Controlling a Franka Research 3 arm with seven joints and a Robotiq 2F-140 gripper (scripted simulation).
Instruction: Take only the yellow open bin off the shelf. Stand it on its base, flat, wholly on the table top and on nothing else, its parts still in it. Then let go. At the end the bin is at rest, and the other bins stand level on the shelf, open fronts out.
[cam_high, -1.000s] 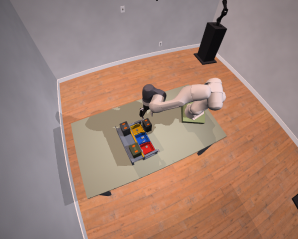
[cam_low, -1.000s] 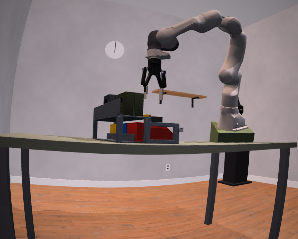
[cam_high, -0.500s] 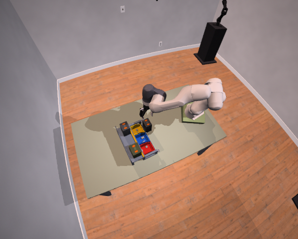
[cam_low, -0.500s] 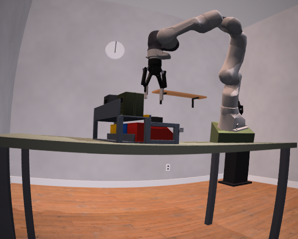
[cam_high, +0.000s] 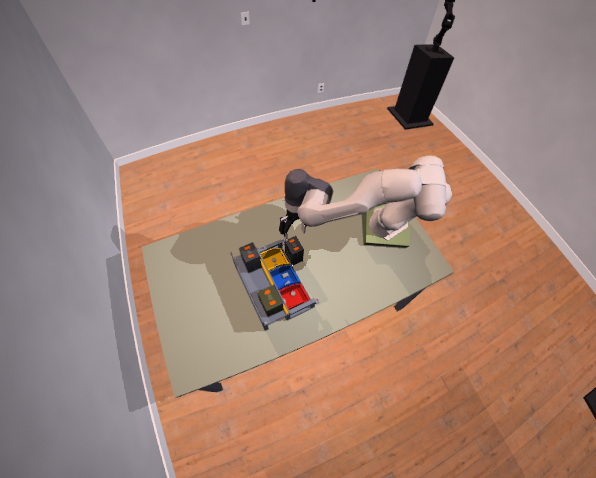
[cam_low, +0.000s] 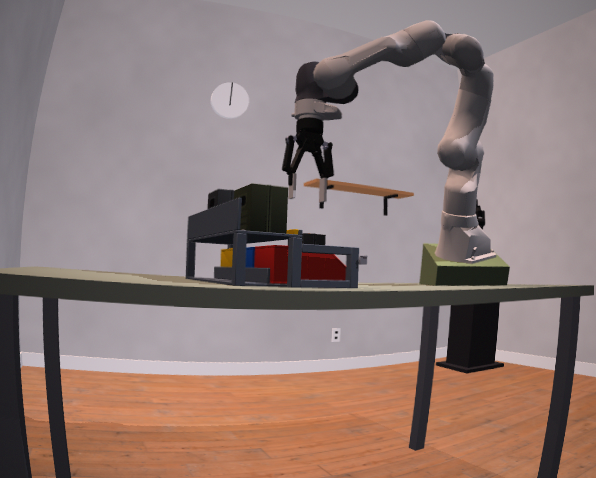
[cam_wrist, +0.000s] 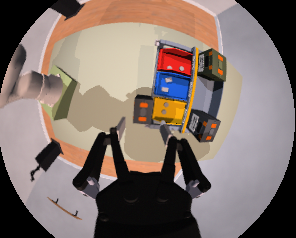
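Above the shelf, gripper hangs part-open, holding nothing. Yellow bin sits in the shelf's lower tier, end slot nearest the arm, below the gripper and slightly shelfward.
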